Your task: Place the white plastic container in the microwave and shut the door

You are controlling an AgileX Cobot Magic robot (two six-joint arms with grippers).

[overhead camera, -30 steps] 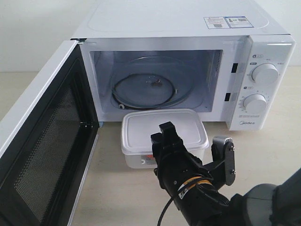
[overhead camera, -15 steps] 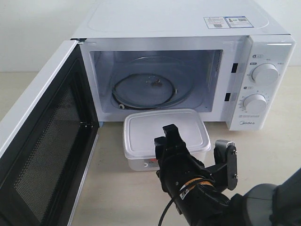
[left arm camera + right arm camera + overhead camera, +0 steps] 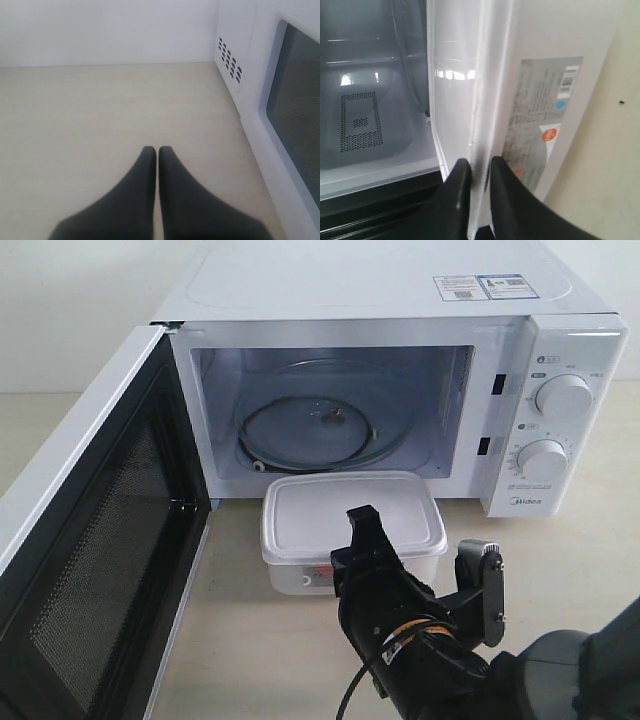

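Observation:
The white plastic container (image 3: 340, 510) sits on the table just in front of the microwave (image 3: 400, 300), lid on, red-and-white label facing the near side. My right gripper (image 3: 355, 542) is shut on its near rim, one finger on the lid and one on the labelled wall. In the right wrist view my right gripper (image 3: 476, 162) pinches the container (image 3: 540, 115), with the microwave cavity (image 3: 365, 100) beyond. The door (image 3: 90, 540) stands wide open to the left. My left gripper (image 3: 157, 150) is shut and empty above the table, beside the door's outer face (image 3: 295, 100).
The glass turntable (image 3: 320, 425) lies bare inside the cavity. Two round knobs (image 3: 562, 397) are on the right panel. The right arm's body (image 3: 440, 650) fills the lower right. Side vents (image 3: 230, 60) of the microwave show near the left gripper.
My right gripper has shifted slightly right and closed on the container's near rim. The container has slid a little to the right. Door and microwave are unmoved.

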